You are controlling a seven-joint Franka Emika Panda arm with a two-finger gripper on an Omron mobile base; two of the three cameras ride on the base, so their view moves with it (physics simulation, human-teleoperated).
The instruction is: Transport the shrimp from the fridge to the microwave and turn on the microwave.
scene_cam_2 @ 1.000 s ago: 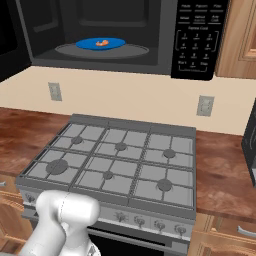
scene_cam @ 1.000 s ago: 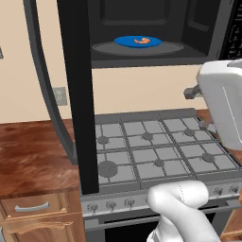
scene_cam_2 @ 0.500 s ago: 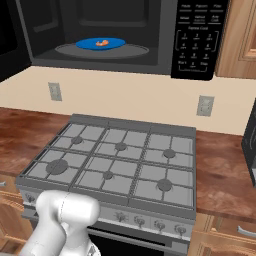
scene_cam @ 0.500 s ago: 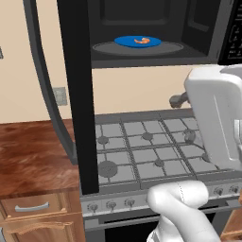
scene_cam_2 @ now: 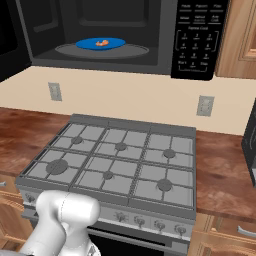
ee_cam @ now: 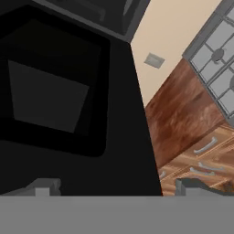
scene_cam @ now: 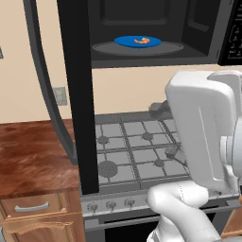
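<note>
The shrimp (scene_cam: 142,41) (scene_cam_2: 103,43), a small curled orange piece, lies on a blue plate (scene_cam: 127,41) (scene_cam_2: 90,44) on the grey turntable inside the microwave (scene_cam_2: 165,30). The microwave door (scene_cam: 78,118) (ee_cam: 55,91) hangs swung out to the left, showing its black edge and dark glass. My gripper (scene_cam: 165,131) (ee_cam: 118,187) is below the cavity, over the stove, and points left at the door's inner face. It is open with nothing between its fingertips (ee_cam: 43,185). The keypad panel (scene_cam_2: 197,40) is on the microwave's right. The fridge is out of view.
A grey gas stove (scene_cam_2: 120,160) with knobs along its front stands under the microwave. Wooden counters (scene_cam: 33,156) (scene_cam_2: 220,170) flank it, with drawers (scene_cam: 33,208) below. Wall outlets (scene_cam_2: 55,91) (scene_cam_2: 205,106) sit on the beige backsplash.
In the left base view my hand has swung left and lower, closer to the open microwave door. The jaws have stayed open. Shrimp and plate have not moved.
</note>
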